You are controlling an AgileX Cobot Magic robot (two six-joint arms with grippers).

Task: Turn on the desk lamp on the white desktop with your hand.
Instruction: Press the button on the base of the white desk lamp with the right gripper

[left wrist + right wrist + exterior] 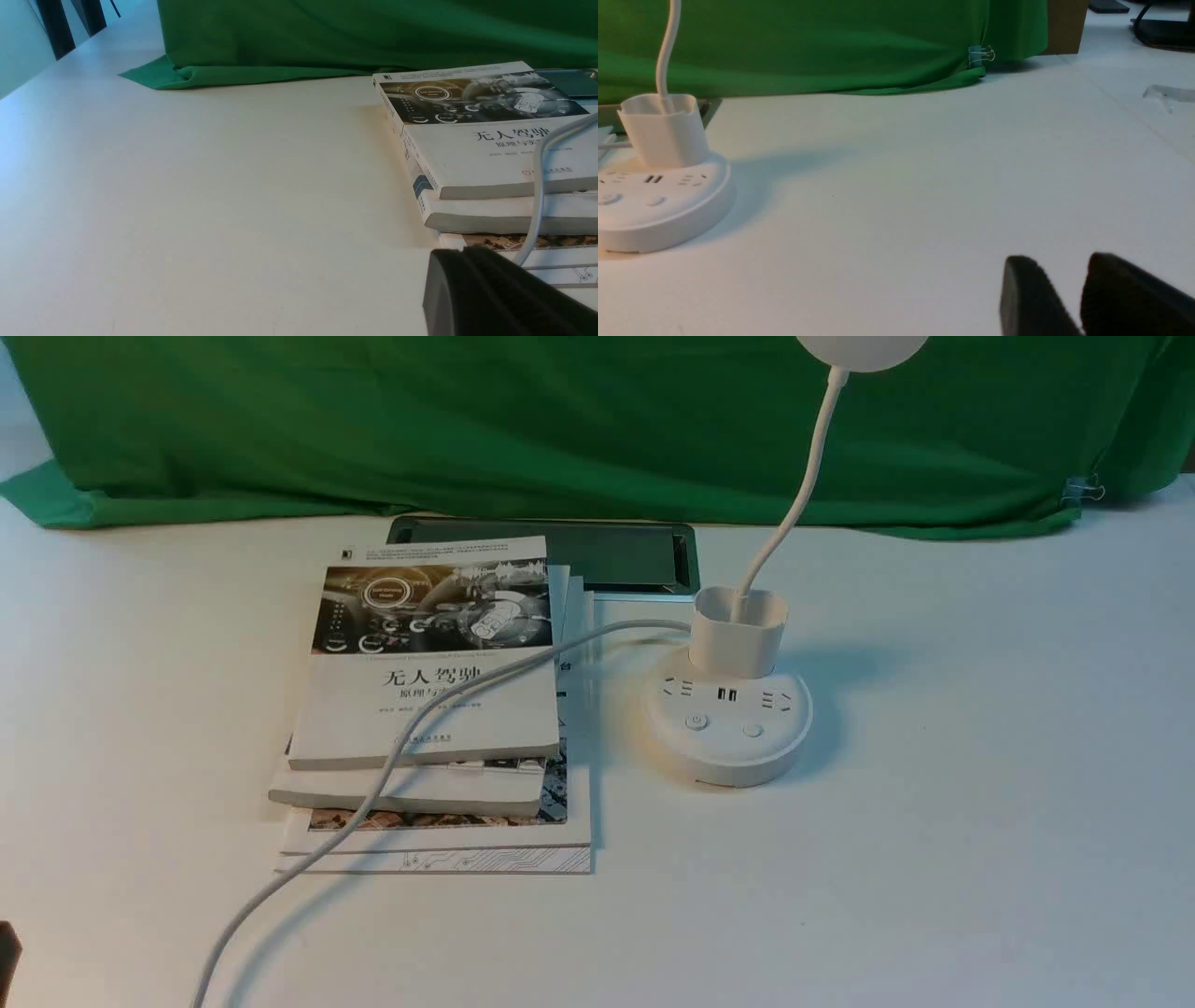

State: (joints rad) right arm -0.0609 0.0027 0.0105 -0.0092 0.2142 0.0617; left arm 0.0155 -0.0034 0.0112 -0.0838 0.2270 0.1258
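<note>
One lamp (738, 728), right of desk (934, 859) centre; four stacked books (434, 700) left, one cable (420, 719) across them. Left gripper (469, 254) pressed together; right gripper (1057, 261) spread.

Front view: looked forward and down from between the arms, higher and steeper than the wrist views, over the white desktop (934, 859) beyond both grippers' jaws. Left wrist: looked forward at a low slant past the left gripper (455, 252), jaws close up; shared books (504, 154) and grey cable (538, 186) beyond them with front. Right wrist: faced forward, low, past the right gripper (1060, 261), jaws close; shared lamp base (668, 205) and cloth clip (976, 56) beyond them with front.
</note>
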